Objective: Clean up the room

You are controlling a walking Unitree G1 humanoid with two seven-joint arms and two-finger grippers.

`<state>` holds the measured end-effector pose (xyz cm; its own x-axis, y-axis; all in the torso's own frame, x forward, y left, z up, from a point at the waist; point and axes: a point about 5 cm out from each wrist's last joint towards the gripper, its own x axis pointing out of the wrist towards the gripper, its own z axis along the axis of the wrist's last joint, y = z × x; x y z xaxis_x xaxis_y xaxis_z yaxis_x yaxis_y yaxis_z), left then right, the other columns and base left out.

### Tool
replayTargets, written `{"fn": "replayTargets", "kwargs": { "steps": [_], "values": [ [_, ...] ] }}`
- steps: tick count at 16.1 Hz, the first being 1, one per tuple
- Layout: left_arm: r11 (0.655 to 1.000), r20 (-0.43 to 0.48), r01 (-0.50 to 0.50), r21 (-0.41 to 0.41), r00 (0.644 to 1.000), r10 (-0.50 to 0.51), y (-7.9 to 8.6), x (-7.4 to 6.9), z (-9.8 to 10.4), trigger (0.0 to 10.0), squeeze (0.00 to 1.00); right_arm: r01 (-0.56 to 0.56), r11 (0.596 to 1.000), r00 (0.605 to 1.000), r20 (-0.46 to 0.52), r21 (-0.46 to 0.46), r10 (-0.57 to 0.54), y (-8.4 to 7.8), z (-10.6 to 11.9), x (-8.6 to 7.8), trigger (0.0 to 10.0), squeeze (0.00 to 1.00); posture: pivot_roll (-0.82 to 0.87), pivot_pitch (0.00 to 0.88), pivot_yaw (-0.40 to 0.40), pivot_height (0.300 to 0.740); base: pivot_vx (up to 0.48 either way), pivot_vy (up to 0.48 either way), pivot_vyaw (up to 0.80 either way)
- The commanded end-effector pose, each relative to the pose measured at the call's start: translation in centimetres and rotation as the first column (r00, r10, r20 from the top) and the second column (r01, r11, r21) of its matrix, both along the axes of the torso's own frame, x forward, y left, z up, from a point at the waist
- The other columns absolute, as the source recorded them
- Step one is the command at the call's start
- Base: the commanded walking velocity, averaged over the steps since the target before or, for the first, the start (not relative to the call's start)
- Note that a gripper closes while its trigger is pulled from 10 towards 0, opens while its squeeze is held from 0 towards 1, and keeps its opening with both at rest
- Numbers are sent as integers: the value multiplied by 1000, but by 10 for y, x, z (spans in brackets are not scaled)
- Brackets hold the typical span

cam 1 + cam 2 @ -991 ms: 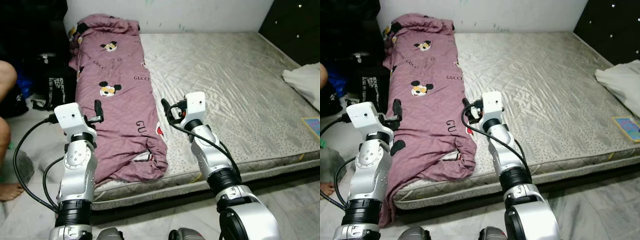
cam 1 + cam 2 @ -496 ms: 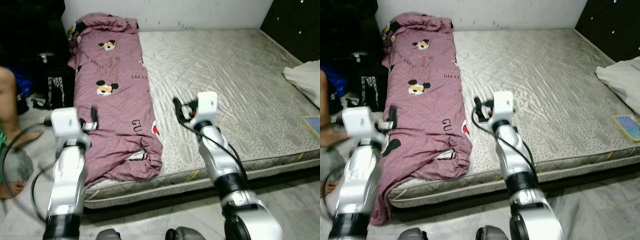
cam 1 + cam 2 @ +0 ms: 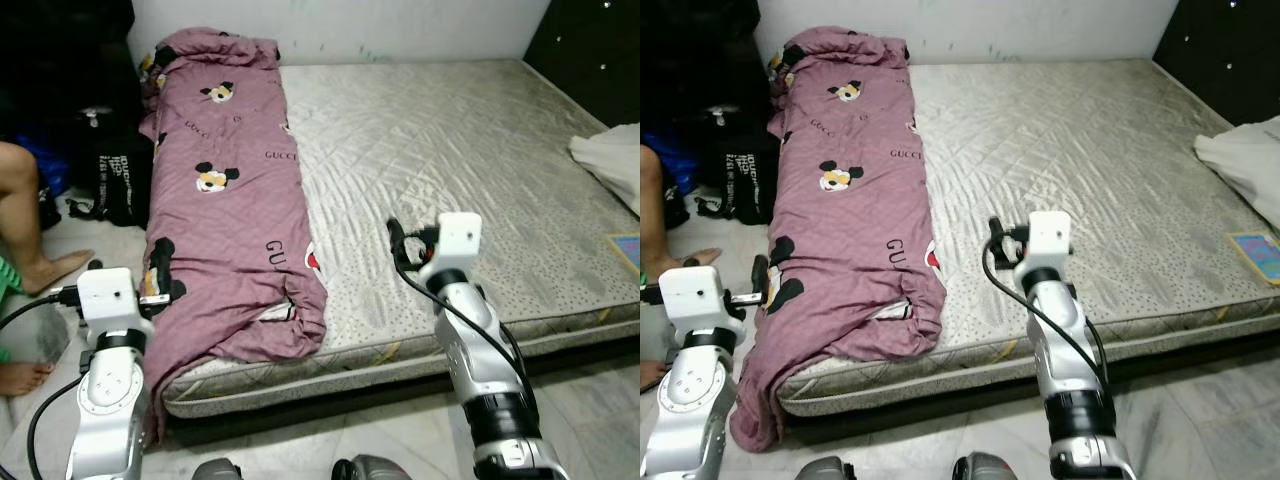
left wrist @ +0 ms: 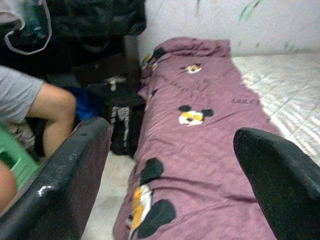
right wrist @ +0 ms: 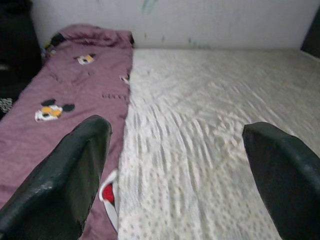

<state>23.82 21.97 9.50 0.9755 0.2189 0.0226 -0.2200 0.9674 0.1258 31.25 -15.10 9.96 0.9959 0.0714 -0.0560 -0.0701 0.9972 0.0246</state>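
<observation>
The purple blanket [image 3: 235, 200] lies along the bed's [image 3: 480, 170] left edge. The left hand [image 3: 150, 296] and right hand [image 3: 397, 240] are wide open, ready to grab it.

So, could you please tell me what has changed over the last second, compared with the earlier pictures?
Both arms have drawn back toward the robot. The left gripper has dropped from above the purple cartoon-print quilt to its edge near the mattress corner; the right gripper has pulled back and to the right over the bare grey quilted mattress. Both stay open, holding nothing. The quilt lies as before.
</observation>
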Motion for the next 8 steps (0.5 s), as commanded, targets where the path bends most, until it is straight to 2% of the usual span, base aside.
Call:
{"fn": "replayTargets", "kwargs": {
  "steps": [1, 4, 6, 8],
  "values": [
    [1000, -7, 13, 13, 1000, -13, -4, -2, 0, 10000, 0, 5, 1000, 1000, 17, 4, -5, -1, 6, -1, 10000, 0, -82, 0, -44, 740, 0, 0, 0],
    [1000, -19, 11, -12, 1000, -11, -5, 1, 1, 10000, 0, -2, 1000, 1000, -3, -1, 2, 0, 7, -3, 10000, 0, -80, 0, -45, 740, 0, 0, 0],
    [1000, -11, 24, -13, 1000, -24, -8, 3, 3, 10000, 0, -7, 1000, 1000, -1, -15, 7, -1, 9, -2, 10000, 0, -79, 0, -48, 740, 0, 401, 0],
    [999, -5, 38, -18, 999, -38, -11, 5, 3, 10000, 0, -13, 1000, 1000, -3, -18, 13, 0, 9, -1, 10000, 0, -77, 0, -56, 740, 0, 0, 0]
  ]
}}
